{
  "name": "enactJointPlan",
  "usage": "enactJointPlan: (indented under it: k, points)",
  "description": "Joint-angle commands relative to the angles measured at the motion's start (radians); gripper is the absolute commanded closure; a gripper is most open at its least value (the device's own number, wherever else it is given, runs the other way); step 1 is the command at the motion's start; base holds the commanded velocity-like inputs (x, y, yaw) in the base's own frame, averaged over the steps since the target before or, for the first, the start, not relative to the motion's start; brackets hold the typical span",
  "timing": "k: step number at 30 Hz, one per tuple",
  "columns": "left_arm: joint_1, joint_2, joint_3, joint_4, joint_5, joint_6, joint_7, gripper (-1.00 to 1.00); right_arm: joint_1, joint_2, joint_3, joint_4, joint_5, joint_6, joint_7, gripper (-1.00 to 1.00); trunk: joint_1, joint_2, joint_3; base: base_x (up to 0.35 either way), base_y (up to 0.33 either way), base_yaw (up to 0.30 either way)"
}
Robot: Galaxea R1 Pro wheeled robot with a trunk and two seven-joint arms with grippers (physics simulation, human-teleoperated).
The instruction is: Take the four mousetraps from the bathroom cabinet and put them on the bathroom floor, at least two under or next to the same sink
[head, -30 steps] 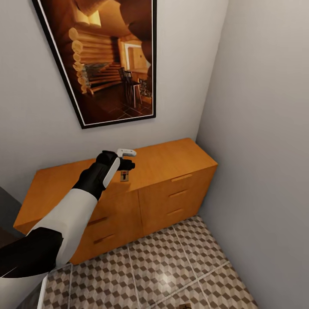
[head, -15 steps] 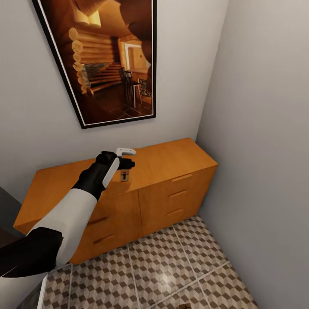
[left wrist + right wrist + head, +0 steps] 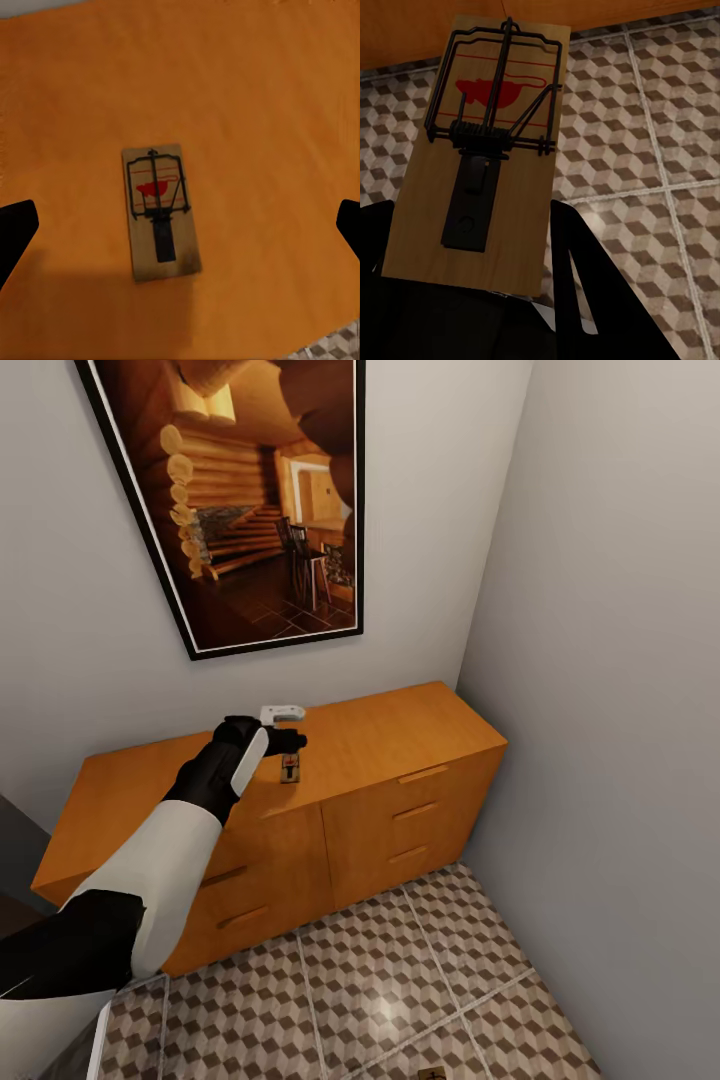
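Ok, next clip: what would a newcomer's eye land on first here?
Probably the left hand poised, fingers spread, over a lone mousetrap on the orange cabinet top. Next, the close-up of another mousetrap gripped in the right hand above the cube-patterned bathroom floor. The large framed picture dominates the wall.

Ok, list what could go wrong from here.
1. The open left gripper hovers above the small wooden mousetrap on the orange-brown cabinet top; a skewed descent could push it away.
2. The right gripper grips another mousetrap by one end; it might slip.
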Motion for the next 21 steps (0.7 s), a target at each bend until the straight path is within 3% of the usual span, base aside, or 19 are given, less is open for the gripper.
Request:
enactJointPlan:
  k: [1,5,9,21]
  points:
    - [0.0,0.0,0.006,0.0,0.011,-0.001,0.009,-1.0,-0.001,0.0,-0.003,0.001,0.002,-0.003,0.005,1.0,0.001,-0.002,-0.002,0.0,0.0,0.0]
    - [0.001,-0.002,0.047,0.004,0.011,-0.024,0.01,-1.0,-0.001,0.0,-0.003,0.001,0.002,-0.003,0.005,1.0,0.001,-0.002,-0.002,0.0,0.0,0.0]
    - [0.003,-0.003,0.066,0.005,0.011,-0.034,0.011,-1.0,-0.001,0.0,-0.003,0.001,0.002,-0.003,0.005,1.0,0.001,-0.002,-0.002,0.0,0.0,0.0]
    - [0.004,-0.003,0.075,0.034,0.011,-0.044,0.011,-1.0,-0.001,0.0,-0.003,0.001,0.002,-0.003,0.005,1.0,0.001,-0.002,-0.002,0.0,0.0,0.0]
